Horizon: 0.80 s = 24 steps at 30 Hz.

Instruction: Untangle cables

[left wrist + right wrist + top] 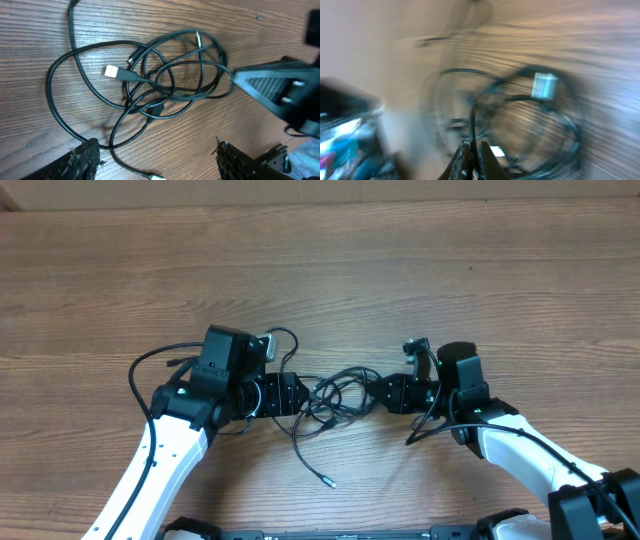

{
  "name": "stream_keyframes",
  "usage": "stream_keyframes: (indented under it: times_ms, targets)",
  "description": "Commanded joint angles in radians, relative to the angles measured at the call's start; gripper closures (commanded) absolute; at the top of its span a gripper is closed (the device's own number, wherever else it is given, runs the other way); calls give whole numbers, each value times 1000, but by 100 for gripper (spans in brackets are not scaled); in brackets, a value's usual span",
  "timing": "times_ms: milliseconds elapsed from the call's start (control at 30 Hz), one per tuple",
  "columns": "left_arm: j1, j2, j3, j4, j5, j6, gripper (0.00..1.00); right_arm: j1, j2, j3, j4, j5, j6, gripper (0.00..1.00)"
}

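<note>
Right pincer (234,76) clamps the cables (170,75) at their edge; left pincer (155,155) gapes nearby.

You have a matt, wood-grain tabletop (320,260). The cables (149,100) are black, smooth, slightly glossy; one plug (113,72) tip pale, shiny. Left claw (156,147) pads (234,161) black, rough-textured.

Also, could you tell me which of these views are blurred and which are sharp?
Right wrist: heavy motion blur, the thin black cables smeared into streaks, only the right gripper fairly crisp; left wrist: sharp, soft sheen on the brown wooden table; overhead: sharp, evenly lit.
</note>
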Motion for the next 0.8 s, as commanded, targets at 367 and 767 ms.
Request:
stream_keyframes:
  times_ms: [367,767]
  targets:
    - [-37,2,11,-1,65,114,26,-5,3,5,263,-403,122,94]
    - [-75,36,11,4,57,97,23,0,3,5,-223,316,4,43]
